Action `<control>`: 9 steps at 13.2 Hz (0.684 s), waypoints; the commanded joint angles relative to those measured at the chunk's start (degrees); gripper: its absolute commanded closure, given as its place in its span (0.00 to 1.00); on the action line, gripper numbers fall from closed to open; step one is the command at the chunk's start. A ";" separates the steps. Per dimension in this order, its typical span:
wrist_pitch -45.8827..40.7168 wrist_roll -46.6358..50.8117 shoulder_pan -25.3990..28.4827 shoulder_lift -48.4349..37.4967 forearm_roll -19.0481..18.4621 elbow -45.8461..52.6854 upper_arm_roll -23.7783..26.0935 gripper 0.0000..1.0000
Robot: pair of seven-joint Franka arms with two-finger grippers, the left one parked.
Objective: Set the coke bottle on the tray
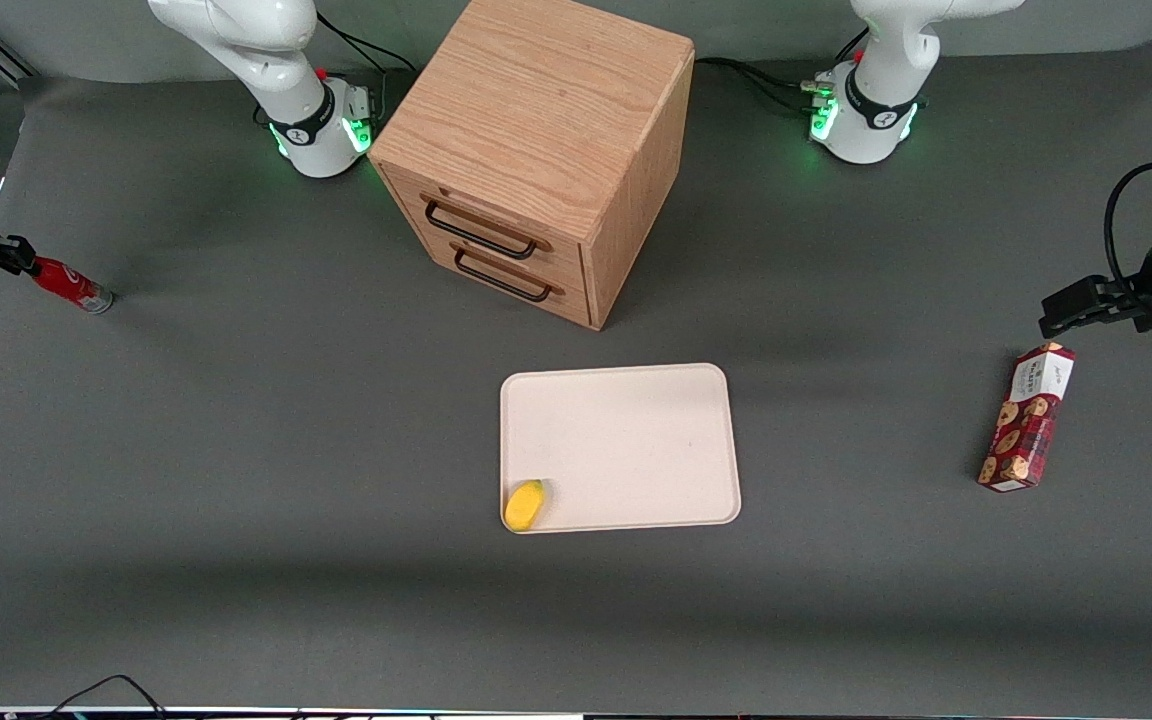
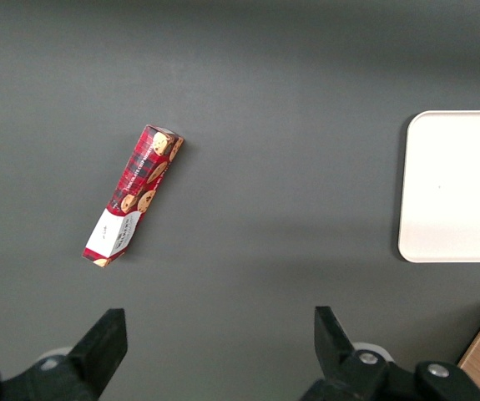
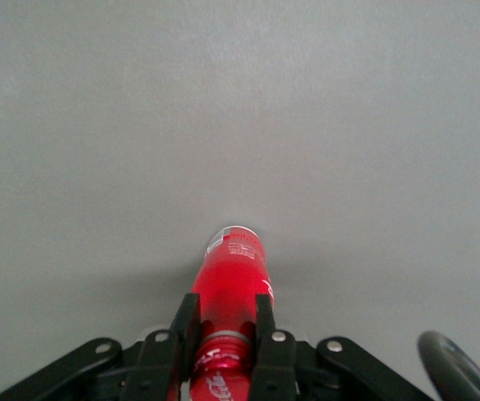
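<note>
At the working arm's end of the table, the gripper (image 1: 24, 262) is clenching the slim, glossy red coke bottle (image 1: 71, 285), which is hanging upright with its clear base above the matte grey table (image 1: 236, 450). Well apart, in front of the grained wooden cabinet (image 1: 536, 150), the smooth cream tray (image 1: 636, 430) is carrying a small yellow piece (image 1: 524, 504).

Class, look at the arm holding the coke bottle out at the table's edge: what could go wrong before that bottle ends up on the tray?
1. The pincer grips the coke bottle near its neck, with the body hanging straight down; it might swing or slip during the carry.
2. A yellow object occupies one corner of the tray; setting down there could knock it.
3. The wooden cabinet stands close to the tray, so a wide sweep could clip it.
</note>
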 commanded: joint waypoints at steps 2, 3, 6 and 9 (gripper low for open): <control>-6.71 -0.38 -0.06 0.17 1.17 7.10 1.41 1.00; -8.12 0.49 0.11 0.08 1.17 8.77 2.02 1.00; -16.01 5.67 0.38 -0.62 1.17 15.70 5.44 1.00; -23.93 13.39 0.38 -0.27 0.91 24.15 10.53 1.00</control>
